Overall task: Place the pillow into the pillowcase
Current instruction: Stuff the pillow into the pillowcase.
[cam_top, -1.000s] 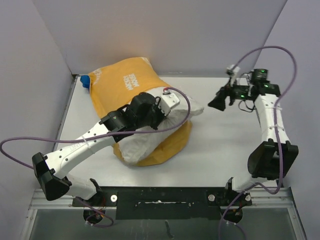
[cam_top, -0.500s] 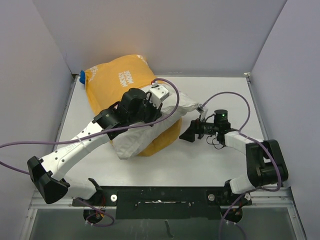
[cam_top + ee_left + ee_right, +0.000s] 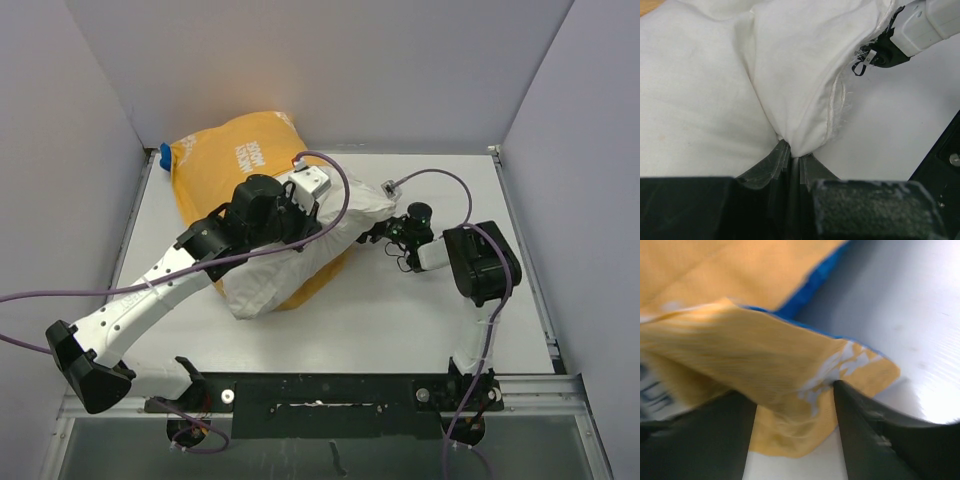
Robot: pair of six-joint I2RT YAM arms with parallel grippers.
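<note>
Top view: the pillow [image 3: 262,288] is lying mid-frame, partly inside the yellow pillowcase [image 3: 225,165], and the left gripper [image 3: 318,212] is pinching it.

Left wrist: at bottom centre, the closed jaws are clamping a pillow fold.

Right wrist: the right gripper [image 3: 792,392] is closing, and the pillowcase edge is lying between its fingers [image 3: 862,430].

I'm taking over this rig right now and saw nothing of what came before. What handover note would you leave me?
Left hand: shut, pinching a fold of the pillow.
Right hand: open around a yellow corner of the pillowcase, not closed on it.
Where: the pillowcase lies yellow side up at the far left of the table. The pillow lies across its near part, with much of it outside. The left arm hides how far in it is.
Done: pillow gripped and brought to the case.
Left: grip the case's edge, hold it open and push the pillow fully in.
</note>
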